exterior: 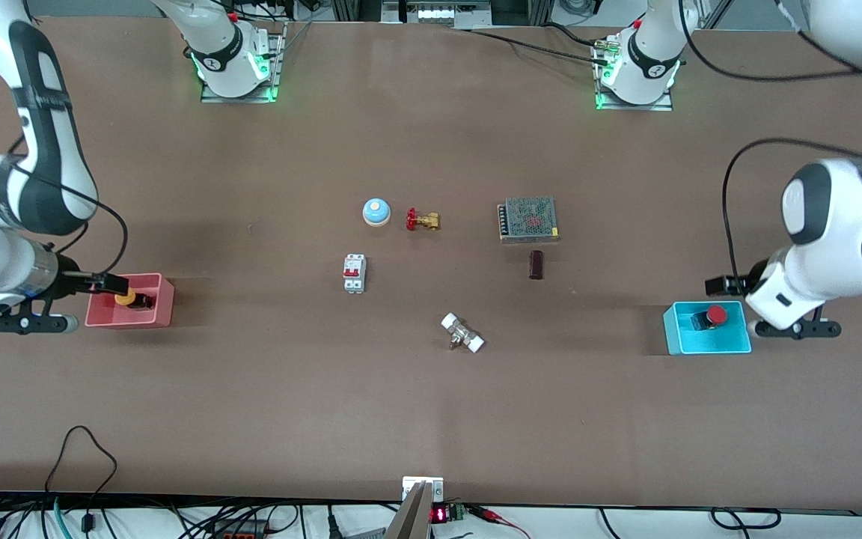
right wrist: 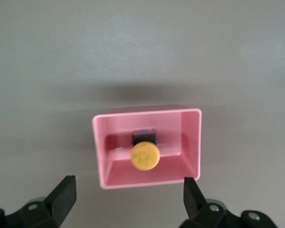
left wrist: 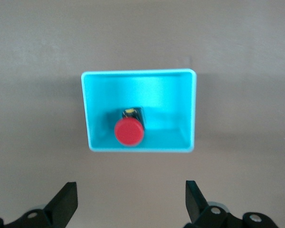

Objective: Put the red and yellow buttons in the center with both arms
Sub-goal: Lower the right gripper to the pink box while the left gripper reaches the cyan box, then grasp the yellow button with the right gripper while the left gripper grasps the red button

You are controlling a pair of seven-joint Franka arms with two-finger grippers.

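I am seeing the red button (exterior: 714, 315) lying in the cyan bin (exterior: 706, 345), the yellow button (exterior: 126, 299) in the pink bin (exterior: 129, 320). The left gripper (left wrist: 131, 205) and right gripper (right wrist: 129, 202) are hovering there, fingers apart. The brown table (exterior: 431, 419) is spreading between them.

Matte brown tabletop (exterior: 431, 419). Mid-frame: blue dome bell (exterior: 376, 212), red-handled brass valve (exterior: 422, 220), white circuit breaker (exterior: 355, 273), grey mesh-topped box (exterior: 527, 219), dark cylinder (exterior: 536, 265), white-capped fitting (exterior: 462, 332). Pink square bin (exterior: 153, 318) at frame's left edge, cyan square bin (exterior: 708, 344) at frame's right.
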